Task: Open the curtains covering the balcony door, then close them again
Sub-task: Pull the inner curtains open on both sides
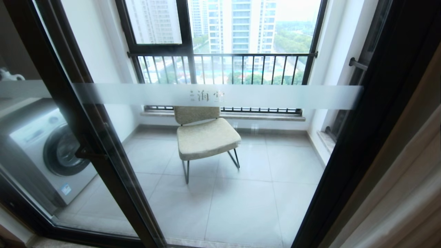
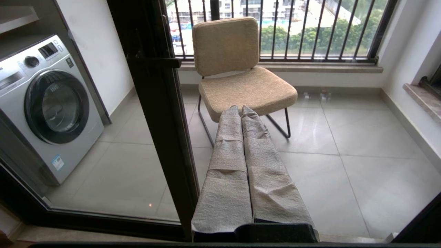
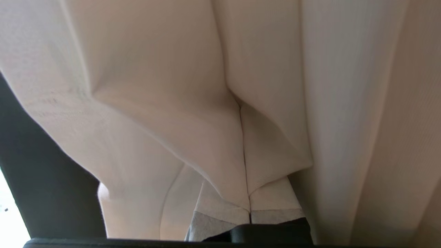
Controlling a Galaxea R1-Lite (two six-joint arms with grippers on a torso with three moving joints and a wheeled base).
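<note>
The balcony door (image 1: 220, 96) stands uncovered in the head view: black-framed glass panels with a frosted white band. The beige curtains (image 1: 410, 179) are bunched along its right edge. In the right wrist view these curtains (image 3: 144, 86) fill the picture in thick folds. My right gripper (image 3: 241, 110) is shut and pushed into them, and fabric lies over its cloth-wrapped fingers (image 3: 272, 206). A dark door frame (image 3: 44, 172) shows beside the folds. My left gripper (image 2: 240, 107) is shut on nothing and hangs parked in front of the glass. Neither arm shows in the head view.
Behind the glass on the tiled balcony stand a beige chair (image 1: 206, 137) and a washing machine (image 1: 51, 151) at the left. A barred window (image 1: 220, 69) closes the far side. A black upright door frame (image 1: 89, 131) crosses the left of the view.
</note>
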